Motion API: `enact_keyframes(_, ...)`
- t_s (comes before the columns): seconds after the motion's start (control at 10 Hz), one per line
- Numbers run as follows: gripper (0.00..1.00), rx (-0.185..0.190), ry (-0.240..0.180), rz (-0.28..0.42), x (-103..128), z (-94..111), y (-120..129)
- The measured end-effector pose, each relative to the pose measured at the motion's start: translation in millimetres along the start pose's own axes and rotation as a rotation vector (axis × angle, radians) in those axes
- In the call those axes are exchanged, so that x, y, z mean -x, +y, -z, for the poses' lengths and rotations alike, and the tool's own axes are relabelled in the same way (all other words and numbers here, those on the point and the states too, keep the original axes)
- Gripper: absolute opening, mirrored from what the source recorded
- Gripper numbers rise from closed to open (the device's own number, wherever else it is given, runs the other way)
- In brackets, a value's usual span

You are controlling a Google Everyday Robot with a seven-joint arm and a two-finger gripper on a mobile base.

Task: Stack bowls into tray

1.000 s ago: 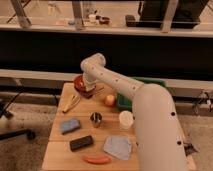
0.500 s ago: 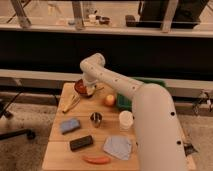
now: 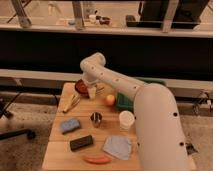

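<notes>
The white arm hides most of the dark green rectangular plastic tray, and the gripper covers the right edge of the round reddish-orange bowl.

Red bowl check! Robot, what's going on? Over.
Gripper at the bowl, far corner of the table. Bowl not in the tray yet. Orange fruit sits between bowl and tray.

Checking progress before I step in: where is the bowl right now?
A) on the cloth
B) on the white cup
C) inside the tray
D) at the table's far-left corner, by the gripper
D: the bowl is at the far-left corner of the table, with the gripper right beside it, apart from the tray.
</notes>
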Motion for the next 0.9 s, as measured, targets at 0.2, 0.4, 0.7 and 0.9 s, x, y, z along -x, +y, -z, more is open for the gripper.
enact_keyframes(0.2, 0.80, -0.009, -0.004, 0.000, -2, 16, 6)
enact_keyframes(0.4, 0.80, -0.015, -0.002, 0.002, -7, 32, 21)
enact_keyframes(0.7, 0.80, -0.002, 0.002, 0.006, -6, 35, 36)
enact_keyframes(0.9, 0.80, 0.006, 0.001, 0.010, -3, 24, 45)
